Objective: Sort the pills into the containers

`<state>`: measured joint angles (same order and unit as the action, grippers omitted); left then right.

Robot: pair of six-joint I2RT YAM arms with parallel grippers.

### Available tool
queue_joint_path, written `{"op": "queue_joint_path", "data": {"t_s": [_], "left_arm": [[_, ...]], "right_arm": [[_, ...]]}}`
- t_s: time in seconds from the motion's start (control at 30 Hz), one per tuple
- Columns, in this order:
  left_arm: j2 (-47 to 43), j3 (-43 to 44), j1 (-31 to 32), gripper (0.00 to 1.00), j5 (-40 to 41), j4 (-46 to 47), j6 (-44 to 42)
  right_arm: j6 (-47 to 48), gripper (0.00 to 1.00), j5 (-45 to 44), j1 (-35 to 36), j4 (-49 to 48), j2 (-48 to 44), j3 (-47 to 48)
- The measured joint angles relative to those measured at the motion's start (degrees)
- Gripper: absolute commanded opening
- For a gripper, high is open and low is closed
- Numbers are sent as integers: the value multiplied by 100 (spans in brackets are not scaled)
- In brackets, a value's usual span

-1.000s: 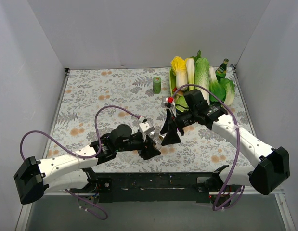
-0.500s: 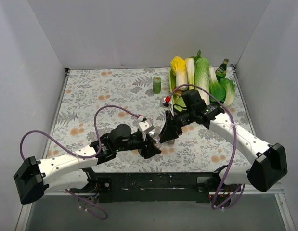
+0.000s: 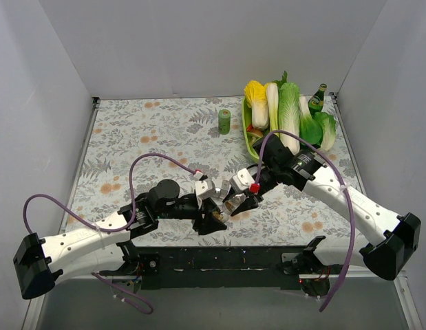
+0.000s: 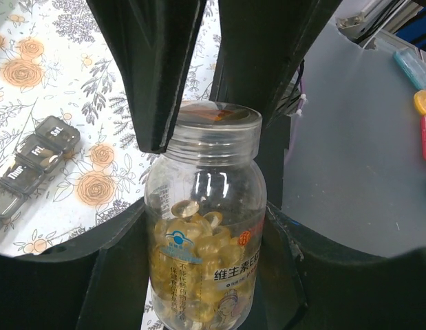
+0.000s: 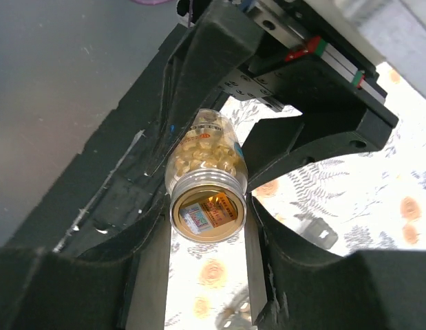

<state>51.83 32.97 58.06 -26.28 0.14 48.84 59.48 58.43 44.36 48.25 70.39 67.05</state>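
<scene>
Floral cloth (image 4: 34, 62) under dark lettered containers (image 4: 30, 161)

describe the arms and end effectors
The left arm and right arm have white links and black joints, each trailed by a looping purple cable. The left end effector and right end effector are black with two wedge-shaped fingers; a red mark sits by the right one.

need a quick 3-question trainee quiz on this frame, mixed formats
1. True or false: the containers lie on the floral tablecloth.
2. The left end effector holds: A) the pill bottle B) the containers C) nothing.
3. Fill in: the right end effector grips the bottle's ___.
Key: 1 true; 2 A; 3 cap.
</scene>
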Motion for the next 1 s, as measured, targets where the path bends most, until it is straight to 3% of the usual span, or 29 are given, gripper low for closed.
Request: {"op": "queue_joint_path", "data": {"t_s": [0.07,0.1,0.17,0.2,0.27,0.47,0.67,1.0], "left_arm": [[-61,0,-9,0,-39,-11,2],[-72,0,-11,0,-44,-15,4],[-72,0,-11,0,-37,-20,20],[-72,0,-11,0,-15,-20,28],[-72,0,-15,0,63,-22,87],[-59,-7,-22,0,289,-13,216],[-50,-103,-22,0,535,46,341],[81,-127,-22,0,813,162,402]], "right_arm": [[398,14,-20,52,107,-7,83],[518,34,-22,63,129,-4,96],[490,62,-48,70,120,0,101],[396,86,-57,70,90,0,98],[-94,94,-96,57,-7,0,98],[-2065,93,455,-492,-785,-17,2],[-3838,87,326,-675,-1617,-24,-435],[-4900,70,17,-640,-2151,2,-691]]}}
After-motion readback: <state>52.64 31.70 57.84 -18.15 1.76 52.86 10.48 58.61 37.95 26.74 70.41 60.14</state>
